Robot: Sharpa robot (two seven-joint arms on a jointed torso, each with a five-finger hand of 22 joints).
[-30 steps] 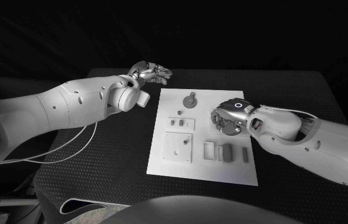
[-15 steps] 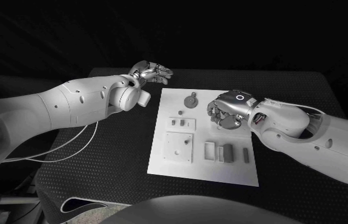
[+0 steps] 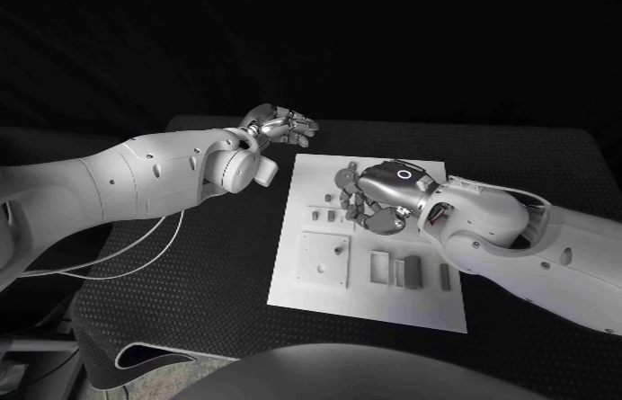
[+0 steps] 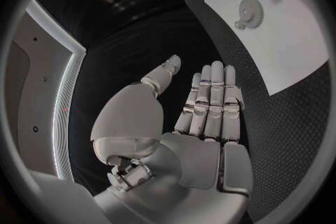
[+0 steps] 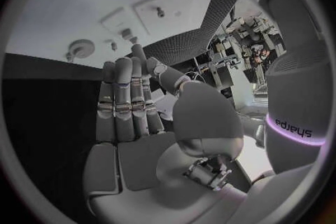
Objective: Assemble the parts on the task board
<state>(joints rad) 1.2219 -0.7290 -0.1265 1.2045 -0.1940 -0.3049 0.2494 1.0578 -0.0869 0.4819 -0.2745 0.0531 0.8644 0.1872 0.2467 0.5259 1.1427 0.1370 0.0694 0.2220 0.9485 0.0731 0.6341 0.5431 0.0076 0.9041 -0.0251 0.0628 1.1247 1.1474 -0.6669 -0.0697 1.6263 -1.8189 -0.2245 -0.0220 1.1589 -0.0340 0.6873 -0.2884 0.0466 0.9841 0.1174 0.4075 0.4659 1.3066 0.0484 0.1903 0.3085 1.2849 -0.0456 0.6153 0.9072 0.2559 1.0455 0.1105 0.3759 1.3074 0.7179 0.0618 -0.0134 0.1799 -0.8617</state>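
While my right hand (image 3: 376, 198) hung over the far part of the task board (image 3: 369, 292), its fingers (image 5: 122, 101) were straight, side by side, and held a small grey part. My left hand (image 3: 279, 128) was up past the board's far left corner, over the black table (image 3: 194, 310). Its fingers (image 4: 210, 101) were also straight and loose, with nothing in them.

The white board lay flat in the middle of the table. A round gear part (image 3: 345, 177) sat near its far edge, just beside my right hand. A few small parts (image 3: 322, 211) lay in the middle, on the left side. A square plate (image 3: 323, 259) with a little peg was nearer to me. Beside it, four upright block parts (image 3: 405, 272) stood in a row.
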